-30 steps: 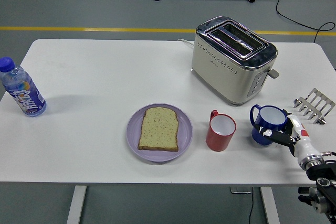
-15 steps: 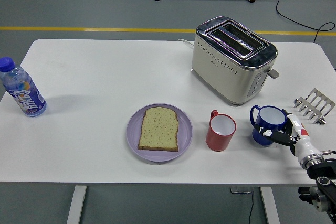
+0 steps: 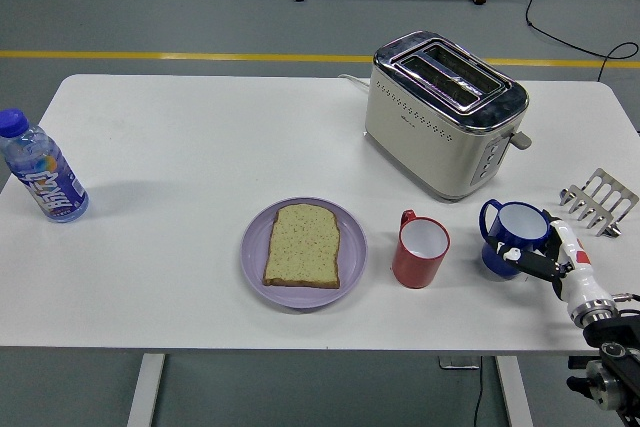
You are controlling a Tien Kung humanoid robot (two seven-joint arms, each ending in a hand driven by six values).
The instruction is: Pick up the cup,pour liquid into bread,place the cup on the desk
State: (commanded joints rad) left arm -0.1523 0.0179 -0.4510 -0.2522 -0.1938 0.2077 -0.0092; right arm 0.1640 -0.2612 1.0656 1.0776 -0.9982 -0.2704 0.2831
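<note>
The right hand (image 3: 545, 259) comes in from the lower right corner, fingers wrapped round the blue cup (image 3: 512, 237) at the table's (image 3: 180, 147) right end (the left hand isn't in view). The cup stands upright, mouth up, handle toward the left. The bread (image 3: 303, 245) lies on the purple plate (image 3: 253, 257) well to the cup's left, past a red cup (image 3: 420, 251), long side running near to far.
</note>
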